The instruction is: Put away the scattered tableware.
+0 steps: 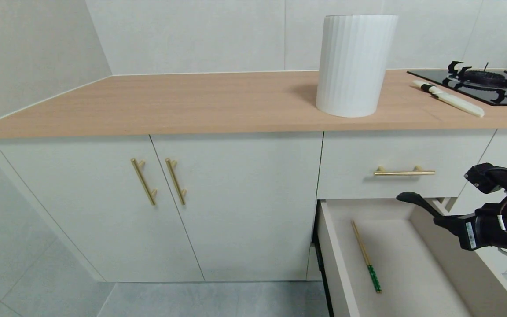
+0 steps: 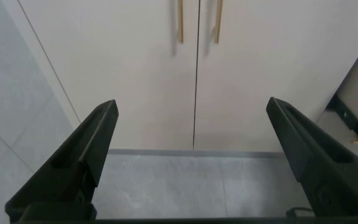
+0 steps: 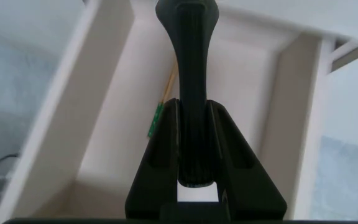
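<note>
My right gripper [image 1: 445, 220] is shut on a black utensil [image 1: 412, 200] with a rounded end, held over the right side of the open drawer [image 1: 329, 255]. From the right wrist, the black utensil [image 3: 188, 56] sticks out past the right gripper [image 3: 191, 118] above the drawer [image 3: 98, 93]. A pair of chopsticks [image 1: 365, 257] with green ends lies on the drawer floor; the chopsticks [image 3: 159, 107] are partly hidden behind the fingers. A cream knife [image 1: 449, 99] lies on the counter by the stove. My left gripper [image 2: 191, 109] is open and empty, low before the cabinet doors.
A tall white ribbed container [image 1: 354, 66] stands on the wooden counter [image 1: 170, 105]. A black gas stove [image 1: 482, 81] is at the far right. A shut drawer with a gold handle [image 1: 404, 172] sits above the open one. Cabinet doors [image 2: 197, 68] and grey floor lie to the left.
</note>
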